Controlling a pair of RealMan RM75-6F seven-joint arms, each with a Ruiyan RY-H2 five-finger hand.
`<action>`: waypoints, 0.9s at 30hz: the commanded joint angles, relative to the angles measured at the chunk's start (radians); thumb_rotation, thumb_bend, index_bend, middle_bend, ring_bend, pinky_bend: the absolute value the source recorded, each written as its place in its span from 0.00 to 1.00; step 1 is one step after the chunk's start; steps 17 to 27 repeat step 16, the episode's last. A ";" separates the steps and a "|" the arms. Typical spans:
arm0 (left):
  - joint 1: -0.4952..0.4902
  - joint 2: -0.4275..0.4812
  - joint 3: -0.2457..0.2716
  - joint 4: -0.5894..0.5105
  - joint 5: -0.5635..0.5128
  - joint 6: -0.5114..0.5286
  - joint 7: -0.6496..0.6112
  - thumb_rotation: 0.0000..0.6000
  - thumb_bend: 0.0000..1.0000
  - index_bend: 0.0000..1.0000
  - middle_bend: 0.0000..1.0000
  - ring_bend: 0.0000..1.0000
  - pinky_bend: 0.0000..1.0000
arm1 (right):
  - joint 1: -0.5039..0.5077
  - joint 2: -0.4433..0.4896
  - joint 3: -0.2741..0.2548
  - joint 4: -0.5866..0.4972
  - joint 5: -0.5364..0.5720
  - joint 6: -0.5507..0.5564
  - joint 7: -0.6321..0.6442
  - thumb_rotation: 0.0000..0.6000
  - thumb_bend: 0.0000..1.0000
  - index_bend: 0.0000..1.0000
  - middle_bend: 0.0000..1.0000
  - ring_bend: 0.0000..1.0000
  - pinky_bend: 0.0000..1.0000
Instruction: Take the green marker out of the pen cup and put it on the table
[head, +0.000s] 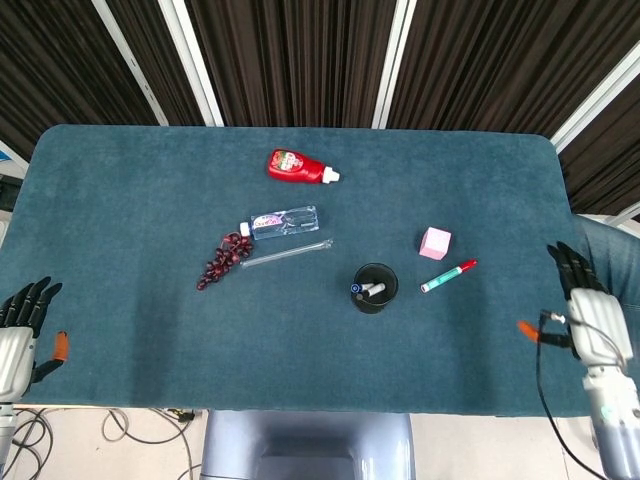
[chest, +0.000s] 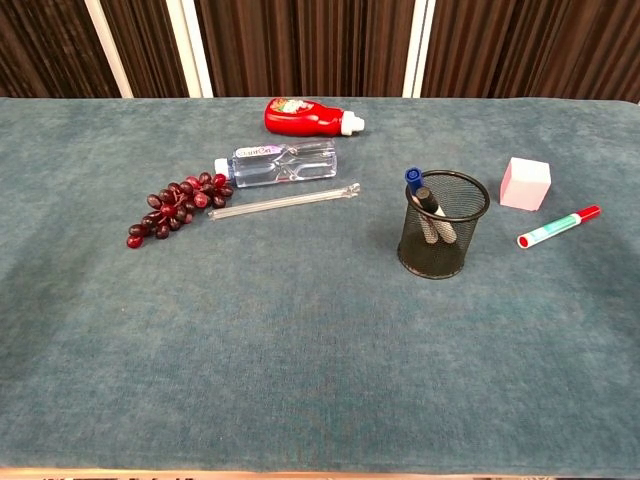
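Note:
The green marker (head: 447, 276) (chest: 556, 227), with a red cap, lies flat on the blue-green table (head: 130, 220) to the right of the black mesh pen cup (head: 374, 288) (chest: 440, 238). Two pens, one blue-capped, still stand in the cup. My right hand (head: 588, 322) hangs off the table's right front edge with fingers spread and nothing in it, well clear of the marker. At the left front corner my left hand (head: 20, 330) is also spread and empty. Neither hand shows in the chest view.
A pink cube (head: 434, 243) (chest: 525, 183) sits just behind the marker. Farther left lie a red ketchup bottle (head: 298, 166), a flat water bottle (head: 284, 222), a clear rod (head: 287, 254) and a bunch of dark grapes (head: 224, 259).

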 joint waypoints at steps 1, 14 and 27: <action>0.000 0.000 0.000 0.000 0.001 0.001 0.001 1.00 0.53 0.10 0.03 0.03 0.09 | -0.112 -0.078 -0.097 0.148 -0.151 0.137 -0.044 1.00 0.11 0.00 0.00 0.00 0.20; 0.000 0.006 0.007 -0.002 0.017 0.002 0.007 1.00 0.53 0.10 0.03 0.03 0.08 | -0.125 -0.101 -0.118 0.201 -0.218 0.114 -0.091 1.00 0.12 0.00 0.00 0.00 0.20; 0.000 0.006 0.008 -0.002 0.018 0.003 0.006 1.00 0.53 0.10 0.03 0.03 0.08 | -0.125 -0.105 -0.115 0.203 -0.217 0.110 -0.099 1.00 0.12 0.00 0.00 0.00 0.20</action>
